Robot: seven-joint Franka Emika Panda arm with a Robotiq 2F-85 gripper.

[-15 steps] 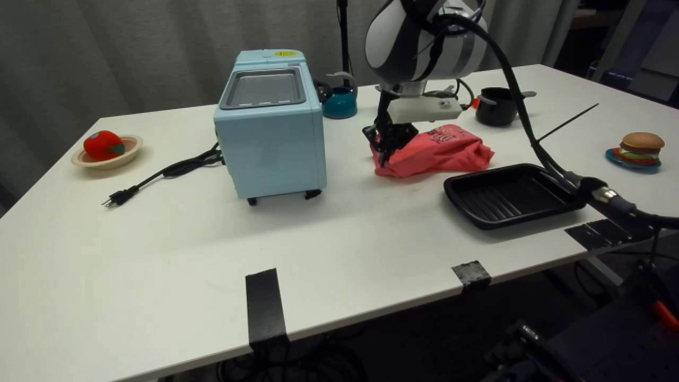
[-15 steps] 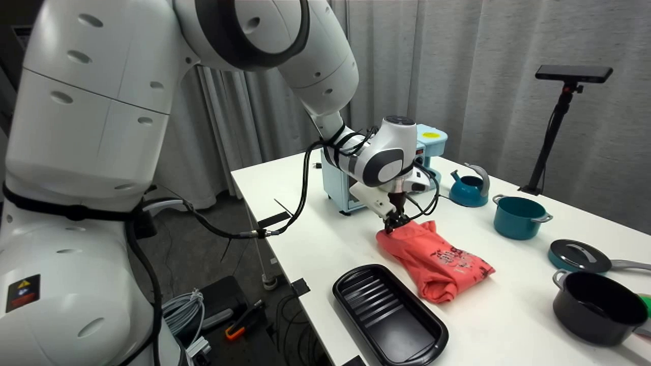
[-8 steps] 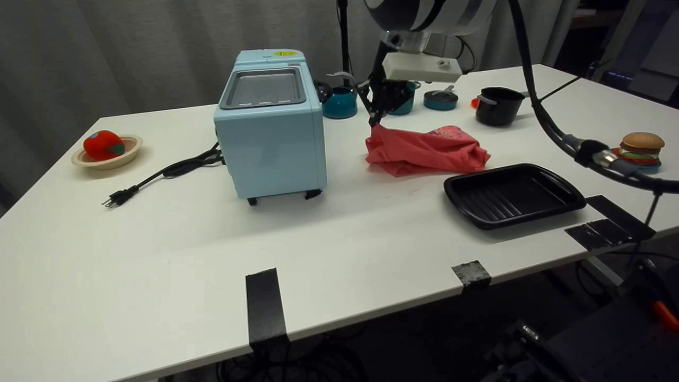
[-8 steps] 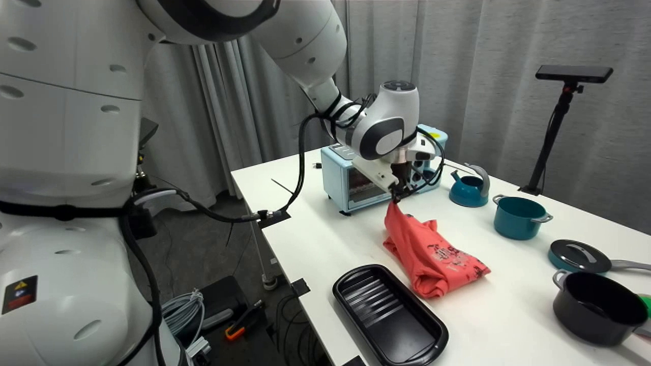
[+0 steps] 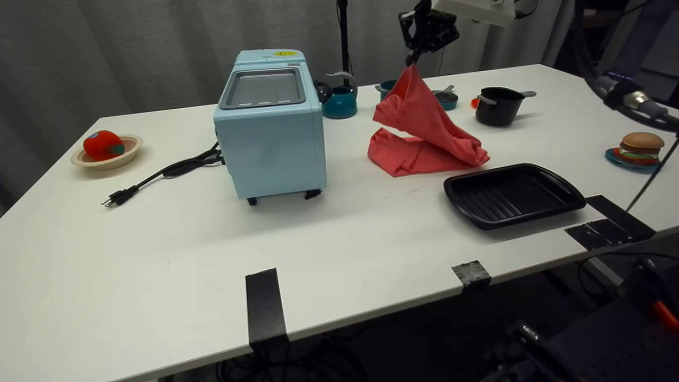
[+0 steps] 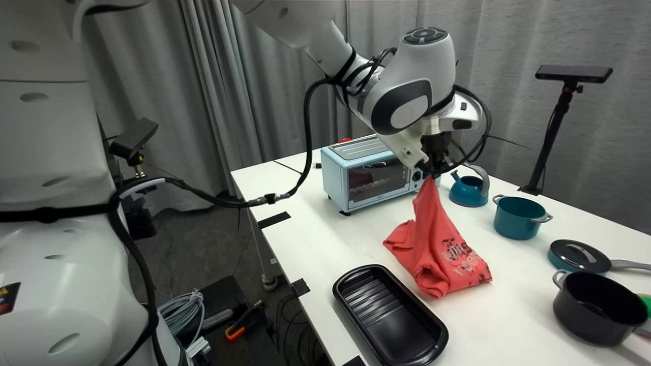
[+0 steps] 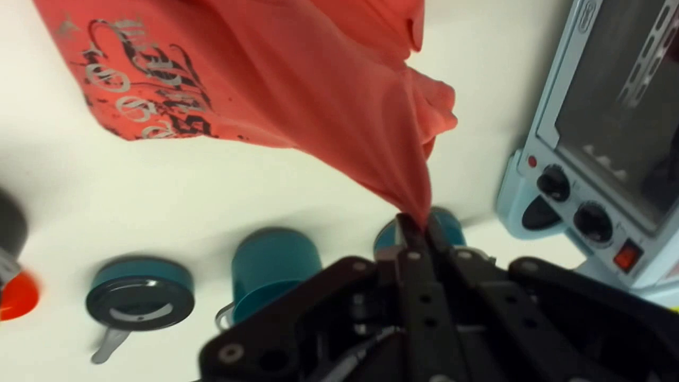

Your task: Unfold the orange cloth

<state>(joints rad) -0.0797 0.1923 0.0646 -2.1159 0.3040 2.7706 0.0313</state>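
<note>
In an exterior view, the tool (image 5: 411, 60) pinches the upward-pointing tip of the orange cloth (image 5: 424, 114); the lifted part's long axis slants down rightward toward the worktop (image 5: 185, 254).

No word can be read: the orange-red cloth (image 7: 297, 74) has a print (image 7: 154, 79) of curly black and gray shapes that look like letters, but they are too twisty to make out. The blue oven (image 5: 273, 143) has a yellow sticker (image 5: 285, 53) on its tall back part (image 5: 255, 57) and tiny marks (image 7: 619, 228) beside its black knobs (image 7: 592, 222), all too small to read. A dark label (image 6: 10, 298) with bits of yellow and red, cut off by the edge of an exterior view, is on the white robot arm (image 6: 61, 284), and the red toy (image 5: 106, 148) has a little blue sticker (image 5: 94, 136).
</note>
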